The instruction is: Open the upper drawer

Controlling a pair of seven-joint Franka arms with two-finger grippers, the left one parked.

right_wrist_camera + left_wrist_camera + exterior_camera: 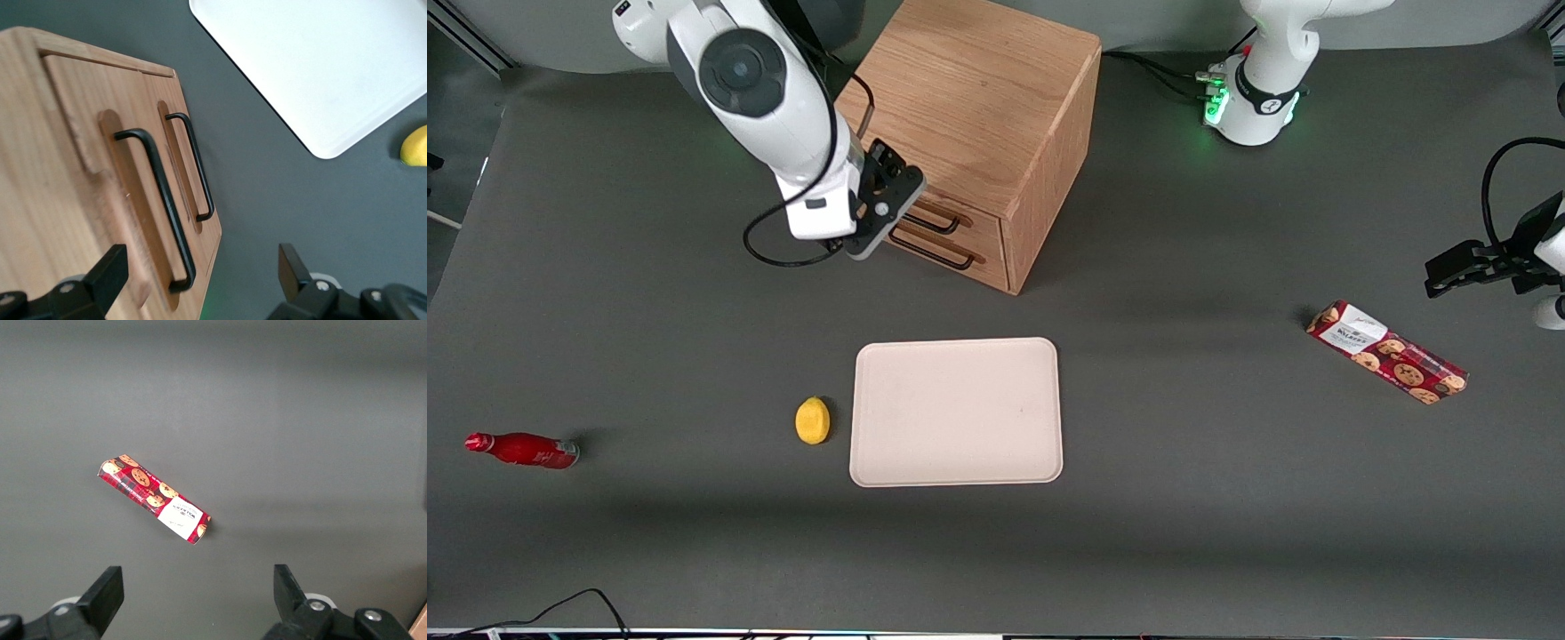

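— Gripper (871, 236) first: where is it, and how do the fingers stand?

— Black two-finger gripper of the working arm, hanging just in front of the light oak box cabinet (978, 116), higher than the drawer fronts. From the wrist camera its two fingers (107, 277) are spread wide apart, with nothing between them. They touch no handle.

— And the upper drawer?

— Upper drawer (87, 167), light wood front, sits flush in the cabinet, shut. Its thin dark metal bar handle (160, 200) lies close to the gripper, one end of the bar near a fingertip but apart from it. In the front view that handle (938, 218) shows partly, the rest hidden by the gripper.

— The one below it?

— Lower drawer (951, 258), same wood, same kind of dark bar handle (934, 252), also shut.

— What else is on the dark grey table (1183, 533)?

— A pale cream rectangular tray (957, 412) nearer the front camera than the cabinet, and a small yellow lemon (812, 420) just beside it. A red bottle (523, 450) lies on its side toward the working arm's end of the table. A red cookie packet (1387, 353) lies toward the parked arm's end, well apart from everything else.
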